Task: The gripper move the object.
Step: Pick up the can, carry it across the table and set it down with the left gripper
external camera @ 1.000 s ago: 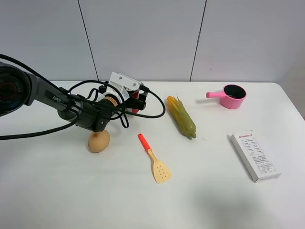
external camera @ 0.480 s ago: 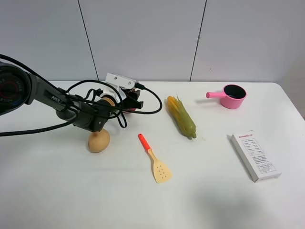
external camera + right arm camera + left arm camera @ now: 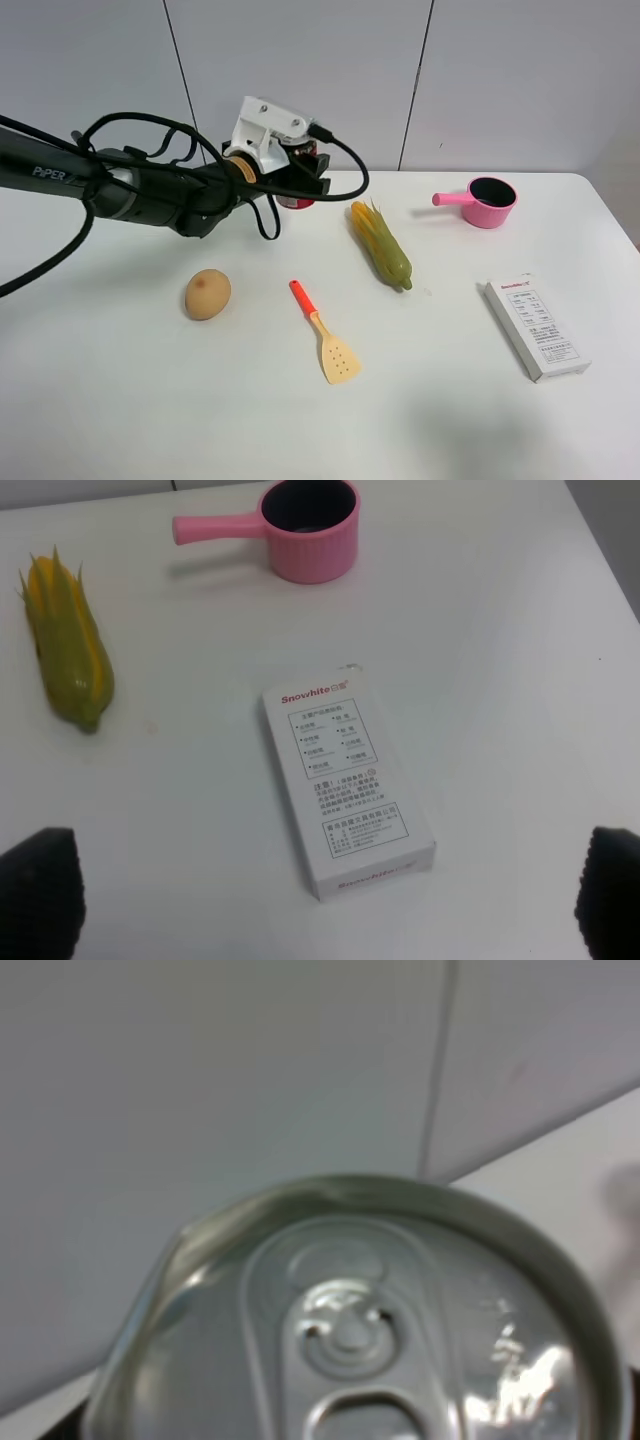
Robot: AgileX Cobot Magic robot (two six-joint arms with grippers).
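The red can is held between the black fingers of my left gripper, near the table's back edge and left of the middle. The gripper has a white housing and looping black cables, and its arm reaches in from the left. In the left wrist view the can's silver top with its pull tab fills the frame, with the wall behind it. My right gripper shows only as two dark fingertips far apart. It is open and empty above the white box.
A potato lies left of the centre. An orange-handled spatula lies in the middle. A corn cob lies right of the can. A pink pot stands at the back right. The white box lies at the right.
My left gripper has risen and moved back and to the right with the can in it. It is now away from the potato. Nothing else has moved.
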